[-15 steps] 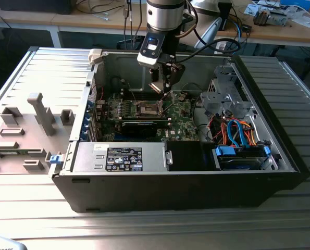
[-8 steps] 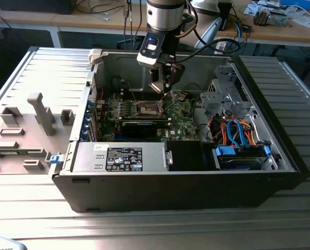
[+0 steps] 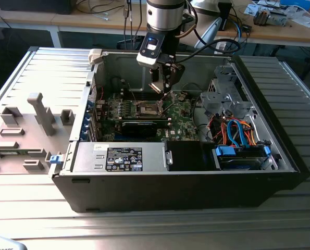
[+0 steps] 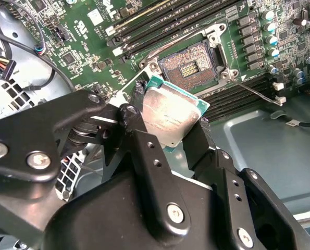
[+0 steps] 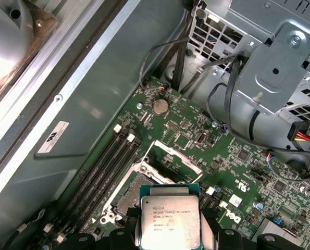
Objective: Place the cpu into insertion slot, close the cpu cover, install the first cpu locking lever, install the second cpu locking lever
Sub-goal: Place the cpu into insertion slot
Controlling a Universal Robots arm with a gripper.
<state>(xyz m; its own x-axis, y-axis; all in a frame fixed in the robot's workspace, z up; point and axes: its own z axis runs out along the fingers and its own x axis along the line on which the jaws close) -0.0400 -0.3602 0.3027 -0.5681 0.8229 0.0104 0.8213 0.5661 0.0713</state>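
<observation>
My gripper [image 3: 163, 92] is shut on the cpu [image 4: 170, 114], a flat square chip with a dull silver top and a green edge, gripped by its two sides between the black fingers [image 4: 131, 119]. The chip hangs tilted a little above the green motherboard [image 3: 181, 117]. In both wrist views it is close to the insertion slot [image 4: 188, 65] but not in it. The slot lies uncovered, its brownish-gold contact field [image 5: 129, 191] showing. The cpu cover [image 5: 176, 155] stands raised at the slot's right side. A thin wire locking lever [image 4: 253, 91] sticks out beside the socket.
The board sits deep in an open computer case [image 3: 144, 172]. Long memory slots [image 5: 100, 172] run beside the socket. A metal drive cage [image 3: 222, 99] with bundled cables [image 3: 238, 130] stands at the exterior view's right, and the power supply box [image 3: 123, 156] at the front.
</observation>
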